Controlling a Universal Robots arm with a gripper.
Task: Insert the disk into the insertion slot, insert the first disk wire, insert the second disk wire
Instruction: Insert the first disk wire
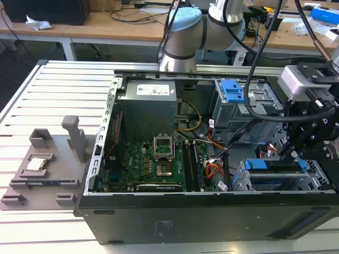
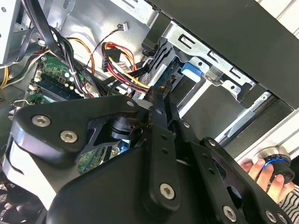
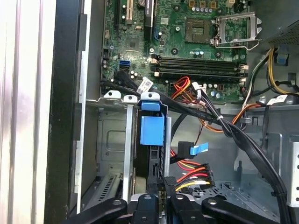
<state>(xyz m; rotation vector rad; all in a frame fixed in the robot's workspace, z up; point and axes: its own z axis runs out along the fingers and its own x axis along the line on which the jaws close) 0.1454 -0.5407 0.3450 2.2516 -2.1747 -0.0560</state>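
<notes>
**A:** Start nearest the wrist. What do the jaws have?

**B:** The gripper point(image 3: 162, 195) has its jaws drawn together, and as best I can judge they are pinching the power plug point(image 3: 171, 181). That is the black end of the red, yellow and black wires. In the second wrist view the fingertips point(image 2: 162, 116) come to one narrow point.

**A:** And the disk?

**B:** Just beyond the plug. The disk point(image 3: 152, 129) sits on edge inside the insertion slot point(image 3: 128, 149), with its blue tab between the silver rails. It looks fully home, so I take the first step as done.

**A:** So the first wire is the step in hand?

**B:** I would say so. The plug is just beside the disk's near end, and I cannot tell whether it is seated.

**A:** What does seating it call for?

**B:** I think it needs the plug square to the disk's socket and a straight push with no twist. The wires also need slack enough not to pull it askew.

**A:** Further in?

**B:** The data lead point(image 3: 192, 149), with its blue strip, hangs loose beside the cage, apart from the disk. Past it lies the motherboard point(image 3: 187, 51). The whole case point(image 1: 185, 222) rests on the slatted worktop point(image 1: 53, 95).
</notes>
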